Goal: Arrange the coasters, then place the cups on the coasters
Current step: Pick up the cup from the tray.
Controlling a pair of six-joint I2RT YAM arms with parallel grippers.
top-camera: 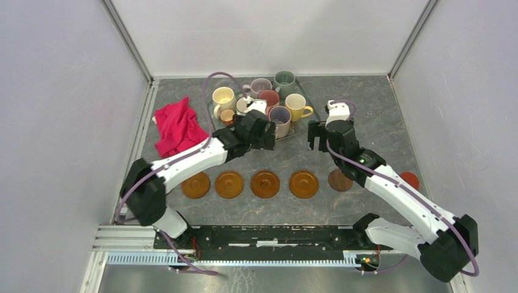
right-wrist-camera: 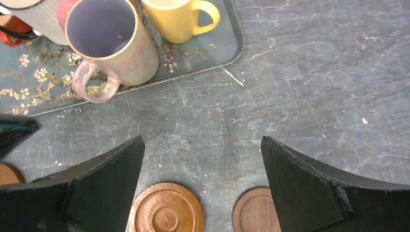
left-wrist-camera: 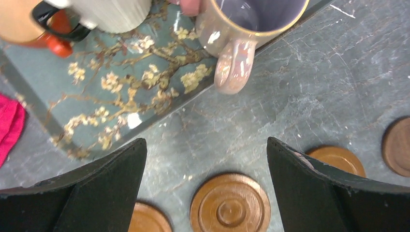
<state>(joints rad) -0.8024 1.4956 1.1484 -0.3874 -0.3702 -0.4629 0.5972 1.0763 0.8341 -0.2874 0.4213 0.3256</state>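
Top external view showed the coasters [top-camera: 265,184] laid in a row across the near part of the table [top-camera: 366,116]: four orange-brown, a darker brown one [top-camera: 339,180] and a red one [top-camera: 409,180] off to the right. The cups [top-camera: 269,97] were crowded on the floral tray [top-camera: 214,113] beyond them. Both pincers were spread wide and held nothing. The left gripper [top-camera: 267,132] hung just beside the mauve mug [top-camera: 280,116] at the tray's near edge, and the right gripper [top-camera: 316,135] hovered over bare table near the yellow mug [top-camera: 297,107]. The arranging looked done, so fetching the first cup seemed the step in hand. From the left wrist, the mauve mug's handle [left-wrist-camera: 233,67] pointed toward the arm, so the jaws would best straddle the mug's wall beside the handle, not the handle itself. A straight lift should clear the tray's lip and spare the neighbouring cups. The mug should then settle centred on a coaster [left-wrist-camera: 230,203], base flat, before the jaws let go.
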